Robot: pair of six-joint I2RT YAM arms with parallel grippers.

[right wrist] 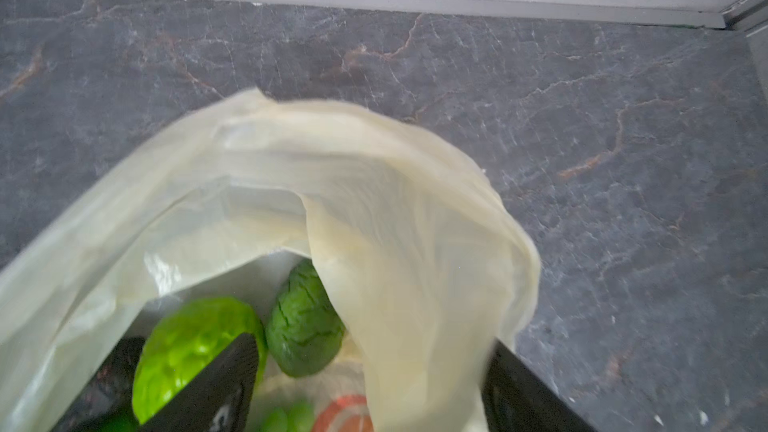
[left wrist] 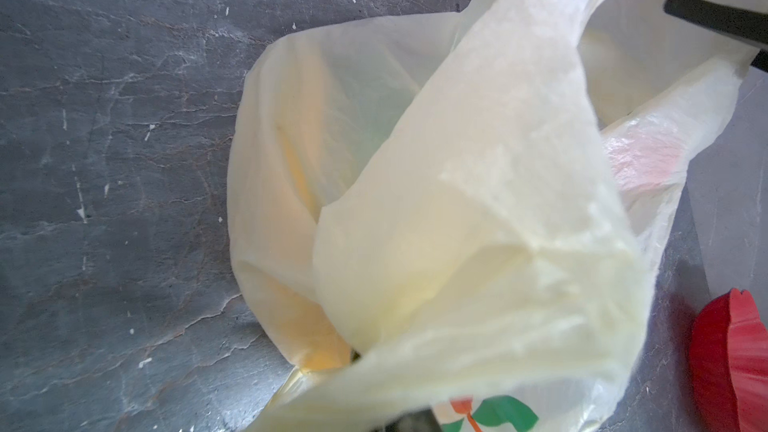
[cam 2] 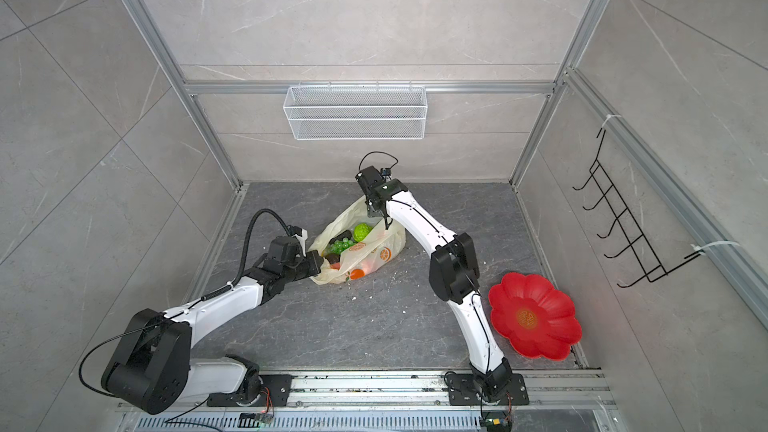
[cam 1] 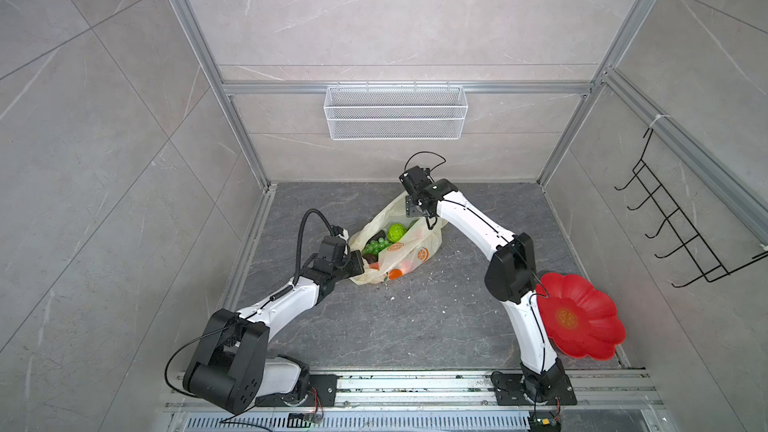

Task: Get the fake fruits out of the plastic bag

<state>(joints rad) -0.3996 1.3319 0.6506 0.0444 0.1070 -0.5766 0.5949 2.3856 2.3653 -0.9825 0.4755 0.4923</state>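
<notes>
Left gripper (cam 1: 360, 263) pinches crinkly translucent plastic bag (cam 1: 417, 243); right gripper (right wrist: 372, 344) spread wide above bumpy green ball (right wrist: 183, 347)

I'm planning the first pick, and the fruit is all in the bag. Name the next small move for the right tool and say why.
Probably close the right tool on the bag's rim, to hold the mouth open. The left tool pinches the bag's rim, so the mouth gapes. The right tool's jaws stand open just above the green ball, and a fold of the bag hangs between them.
</notes>
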